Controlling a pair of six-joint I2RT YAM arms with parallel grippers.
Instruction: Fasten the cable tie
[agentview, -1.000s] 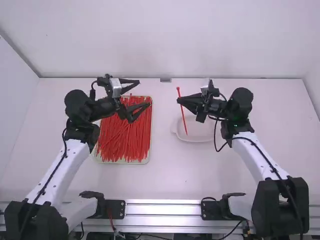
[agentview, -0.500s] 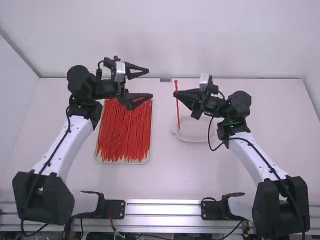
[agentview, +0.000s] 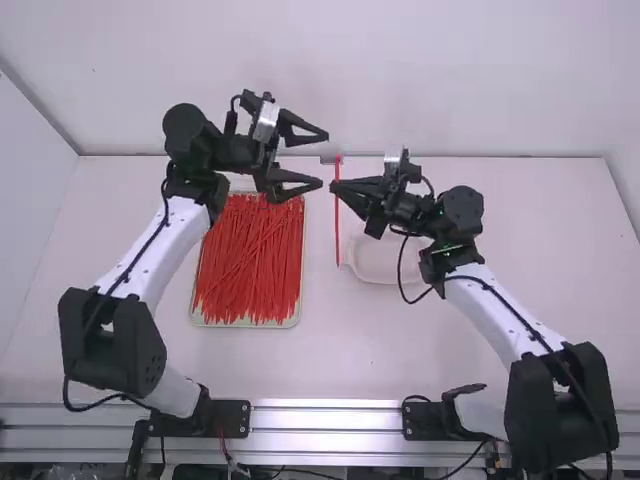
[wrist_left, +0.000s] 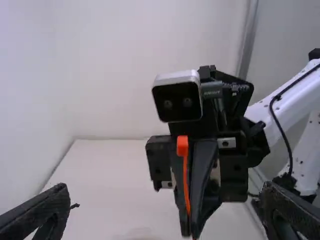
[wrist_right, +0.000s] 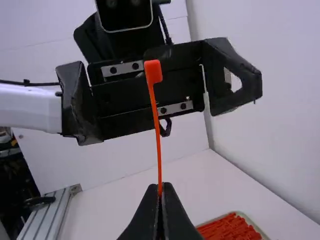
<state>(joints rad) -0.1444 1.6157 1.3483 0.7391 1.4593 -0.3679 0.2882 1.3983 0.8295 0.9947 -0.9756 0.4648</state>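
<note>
1. At the left of the high view we are seeing a tray (agentview: 245, 323) lying on the white table (agentview: 570, 230), and it is carrying a pile of red ties (agentview: 250, 255).
2. Above the tray's far end the left gripper (agentview: 322, 162) is hanging in the air and pointing toward the middle. Its fingers (wrist_left: 42, 215) are standing wide apart and are gripping nothing.
3. Just past those fingertips we are finding the single red cable tie (agentview: 337, 215). It is standing nearly upright above the table, with its square head (wrist_right: 152, 68) on top. From the right wrist view the head is lining up with the gap between the left gripper's spread fingers, but we are not managing to tell whether it is sitting inside that gap.
4. The right gripper (agentview: 345, 190) is reaching in from the right. Its fingers (wrist_right: 170, 212) are pressing together on the tie's strap below the head.
5. Further right a clear shallow container (agentview: 390, 280) is resting on the table, and the tie's lower end is hanging near its left edge.
</note>
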